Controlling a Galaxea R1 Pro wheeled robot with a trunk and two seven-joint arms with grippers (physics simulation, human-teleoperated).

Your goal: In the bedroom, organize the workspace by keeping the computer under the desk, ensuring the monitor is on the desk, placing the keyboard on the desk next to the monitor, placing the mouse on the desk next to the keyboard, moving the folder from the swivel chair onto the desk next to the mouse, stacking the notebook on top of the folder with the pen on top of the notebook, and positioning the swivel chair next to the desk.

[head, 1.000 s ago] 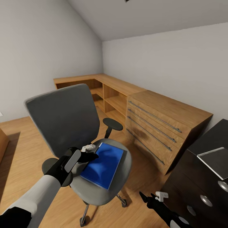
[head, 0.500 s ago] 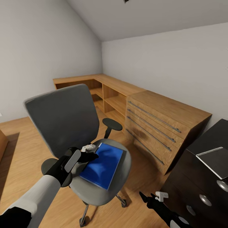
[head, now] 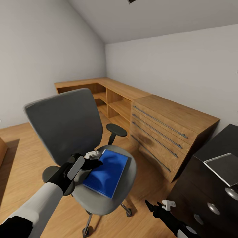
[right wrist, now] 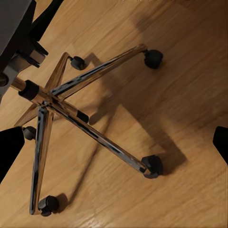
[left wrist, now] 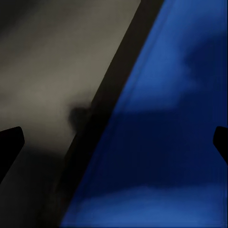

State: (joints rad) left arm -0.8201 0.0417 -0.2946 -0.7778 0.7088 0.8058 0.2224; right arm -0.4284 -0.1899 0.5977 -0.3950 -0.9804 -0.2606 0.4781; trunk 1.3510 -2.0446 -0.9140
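From the head camera, the left gripper [head: 93,161] sat low over the left edge of the folder [head: 106,172], which lay flat on the seat of the swivel chair [head: 66,127]; whether its fingers touched the cover could not be told from there. The right gripper [head: 158,207] hung low and well apart from the folder, beside the drawers of the desk [head: 211,175], with the wooden chest [head: 165,132] further off beyond the chair. In the left wrist camera, the fingertips [left wrist: 10,145] stood wide apart at the picture's edges, gripping nothing, and the folder [left wrist: 166,133] ran between them with its edge and a strip of grey seat [left wrist: 42,71] on one side. The risk, as I judged it, was that a flat folder offers no lip to pinch: closing from above could skid it across the seat or push it off the far edge, and any sideways press could roll the chair on its castors. In the right wrist camera, the right gripper's fingertips [right wrist: 9,147] were likewise spread and empty, looking down on the chair's chrome base [right wrist: 71,104] and the wooden floor [right wrist: 190,71]; swinging that arm carelessly could knock a leg and shift the chair.
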